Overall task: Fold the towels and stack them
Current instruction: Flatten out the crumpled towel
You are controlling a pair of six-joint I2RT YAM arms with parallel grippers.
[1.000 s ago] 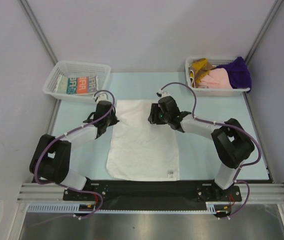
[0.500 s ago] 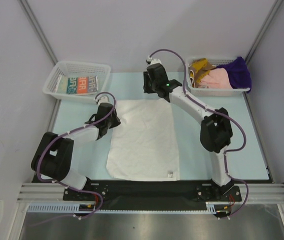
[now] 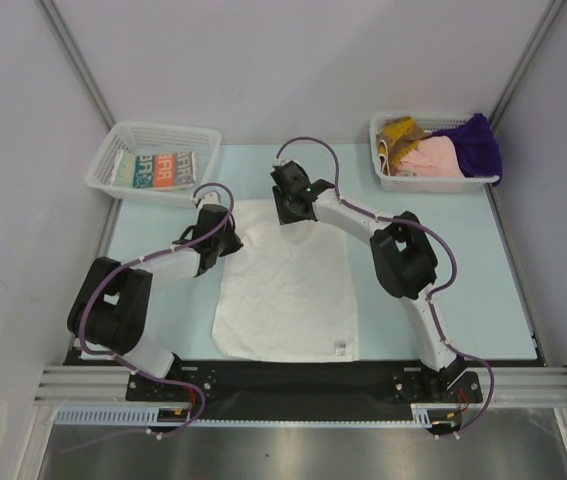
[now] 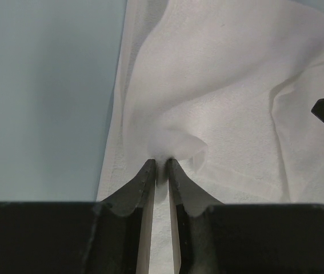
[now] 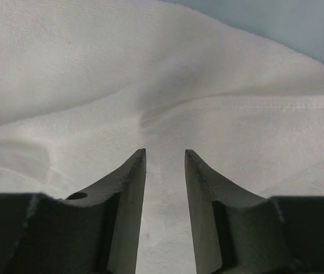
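Note:
A plain white towel [image 3: 285,290] lies spread flat in the middle of the table. My left gripper [image 3: 226,238] is at its far left corner and is shut on a pinched fold of the white towel [image 4: 207,103]; the gripper [image 4: 160,164] shows this in the left wrist view. My right gripper [image 3: 289,208] hovers over the towel's far edge, left of centre. Its jaws stand a little apart with nothing between them, seen in the right wrist view [image 5: 165,153] above the white towel [image 5: 150,80].
A white mesh basket [image 3: 103,172] at the far left holds a folded orange-teal-white print towel [image 3: 160,170]. A second basket [image 3: 433,184] at the far right holds mustard [image 3: 397,130], pink [image 3: 433,157] and purple [image 3: 478,140] towels. The table is pale blue [image 3: 443,250].
My right arm swung from the towel's right side out to the far edge of the table, then came back left over the towel's far edge. My left gripper has barely moved.

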